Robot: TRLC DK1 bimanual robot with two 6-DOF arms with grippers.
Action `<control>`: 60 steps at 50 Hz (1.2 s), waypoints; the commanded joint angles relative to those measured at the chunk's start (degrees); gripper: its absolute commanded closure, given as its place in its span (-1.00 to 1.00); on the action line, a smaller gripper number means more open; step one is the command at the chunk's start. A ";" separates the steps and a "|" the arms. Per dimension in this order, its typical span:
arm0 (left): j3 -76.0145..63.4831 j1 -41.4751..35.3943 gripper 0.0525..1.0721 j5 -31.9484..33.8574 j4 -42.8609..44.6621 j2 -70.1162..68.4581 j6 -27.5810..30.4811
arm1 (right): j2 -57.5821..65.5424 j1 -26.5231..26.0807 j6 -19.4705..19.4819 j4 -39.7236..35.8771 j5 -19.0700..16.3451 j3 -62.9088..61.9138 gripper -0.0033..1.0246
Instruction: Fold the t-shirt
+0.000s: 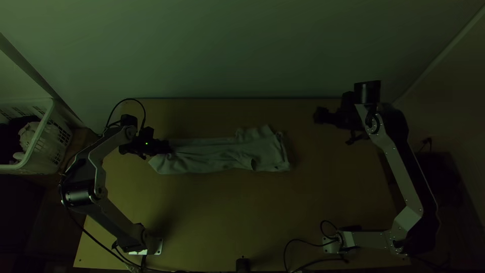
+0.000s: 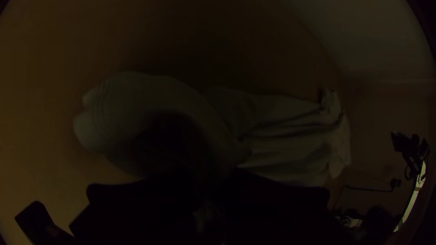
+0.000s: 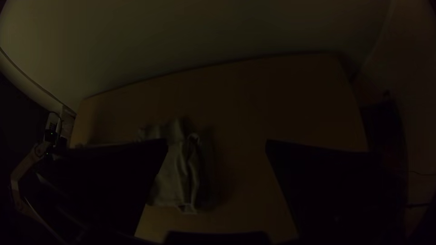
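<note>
your shirt point(image 1: 217, 154) lies on the table point(image 1: 202, 217) as a long, wrinkled strip, its right end uneven and rumpled. at the shirt's left end, your left gripper point(image 1: 168, 147) is clamped on a gathered bit of cloth, which arches up into the pinch. if you pull from there, the uneven hold could twist that end or drag the whole strip, since you have nothing pinning the right end. lifting fast could also let thin layers slip and undo the fold. your left arm bows outward at the elbow, then comes in over the shirt's left end, wrist pointing along the strip. your right gripper point(image 1: 317, 115) hangs beyond the shirt's right end, toward the far side, fingers wide apart; its arm bends outward and aims back at the shirt.
</note>
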 commanded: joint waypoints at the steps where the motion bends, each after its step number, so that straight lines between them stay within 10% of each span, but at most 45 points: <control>1: 2.80 4.45 0.95 -1.30 -3.07 -2.28 3.09 | -1.55 -0.40 1.11 2.30 0.17 -1.87 -0.92; 26: 16.51 15.96 0.95 -9.56 -23.46 -7.21 12.41 | -3.84 -1.45 1.72 7.75 0.09 -8.02 -0.92; 60: 34.35 -20.77 0.95 -20.29 -33.21 -4.92 -8.07 | -13.59 -1.19 4.45 11.62 0.09 -18.30 -0.92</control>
